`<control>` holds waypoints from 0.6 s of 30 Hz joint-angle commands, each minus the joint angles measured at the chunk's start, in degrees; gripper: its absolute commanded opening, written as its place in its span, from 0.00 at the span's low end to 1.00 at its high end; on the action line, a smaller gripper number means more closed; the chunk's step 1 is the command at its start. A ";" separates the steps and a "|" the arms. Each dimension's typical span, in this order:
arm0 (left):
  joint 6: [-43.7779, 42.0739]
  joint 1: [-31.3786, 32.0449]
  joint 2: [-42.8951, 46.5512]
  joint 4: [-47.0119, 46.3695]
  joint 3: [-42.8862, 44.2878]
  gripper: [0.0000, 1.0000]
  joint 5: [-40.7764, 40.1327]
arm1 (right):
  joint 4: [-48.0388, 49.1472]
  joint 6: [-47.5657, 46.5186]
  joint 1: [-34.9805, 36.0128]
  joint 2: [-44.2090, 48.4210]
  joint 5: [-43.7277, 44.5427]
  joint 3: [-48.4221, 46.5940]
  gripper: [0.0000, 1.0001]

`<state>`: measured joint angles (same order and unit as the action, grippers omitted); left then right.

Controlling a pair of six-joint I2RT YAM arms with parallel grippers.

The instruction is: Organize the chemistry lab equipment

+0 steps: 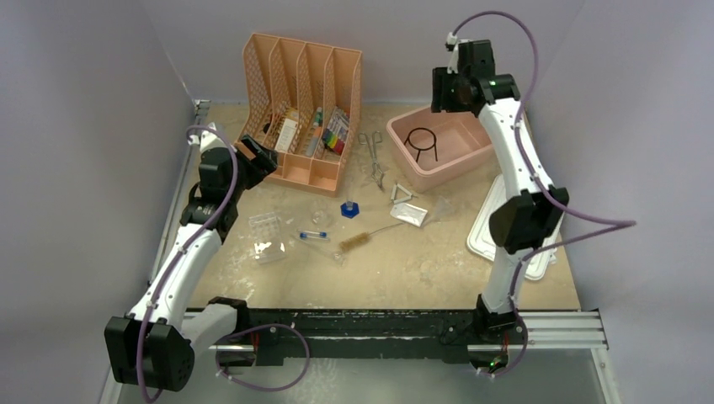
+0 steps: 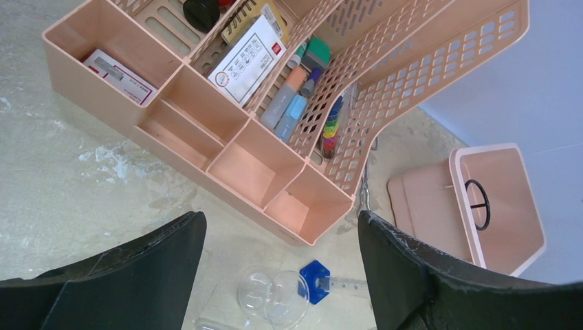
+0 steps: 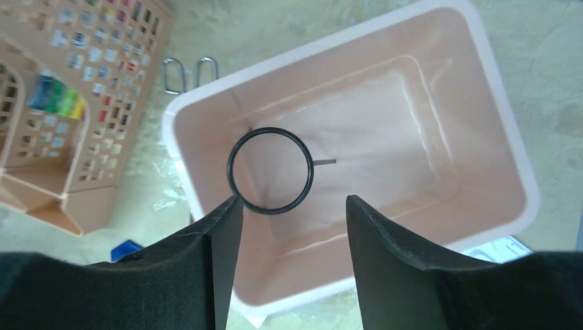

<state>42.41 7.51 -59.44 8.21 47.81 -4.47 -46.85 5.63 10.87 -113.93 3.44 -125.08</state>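
The desk (image 1: 404, 278) is a beige board, scuffed and marked with pale whitish blotches. It is closed in at the back and on both sides by plain lavender-grey walls (image 1: 76, 126). A black rail (image 1: 379, 324) runs along its near edge and carries both arm bases.

At the back left stands the peach organizer (image 1: 303, 109), its slots holding cards, markers and small boxes. To its right sits the pink tub (image 3: 385, 137), with the white lid (image 1: 484, 231) lying flat near the desk's right edge, partly behind the right arm.

The black wire ring (image 3: 271, 130) is inside the tub, toward its left end. The right tool (image 3: 294, 203) hangs directly over it with its jaws parted; the ring is not gripped, though one finger looks close to its edge.

The metal tongs (image 1: 373, 156) lie between the organizer and the tub. In front of them on the open desk are the wire triangle (image 1: 402, 195), the bristle brush (image 1: 358, 241) and a blue-capped tube (image 1: 314, 236).

The left tool (image 2: 280, 220) hovers at the organizer's front left corner, its jaws wide and holding nothing.
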 commanded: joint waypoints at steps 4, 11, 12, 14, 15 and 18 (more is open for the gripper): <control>-1.47 -0.27 2.62 -2.30 3.14 0.84 1.22 | 12.20 0.96 2.54 15.99 -8.31 15.17 0.57; -2.34 -0.21 2.23 -6.90 2.52 0.86 3.08 | 32.41 2.04 10.06 29.94 -11.71 37.57 0.61; -1.95 -0.21 1.91 -7.15 2.62 0.86 3.77 | 34.11 3.03 11.37 30.98 -11.49 39.79 0.61; -2.09 -0.21 1.34 -7.33 2.66 0.86 5.45 | 37.65 5.55 13.38 32.40 -11.86 44.54 0.61; -2.26 -0.21 1.15 -7.33 2.53 0.86 5.67 | 39.63 6.99 14.60 32.82 -12.10 46.96 0.61; -2.21 -0.21 0.96 -7.33 2.83 0.85 5.27 | 42.21 11.49 16.89 31.98 -12.98 52.15 0.61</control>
<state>41.12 7.51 -58.22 4.47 48.51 -0.71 -14.20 10.70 25.76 -82.00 -7.35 -77.71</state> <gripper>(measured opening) 0.856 0.614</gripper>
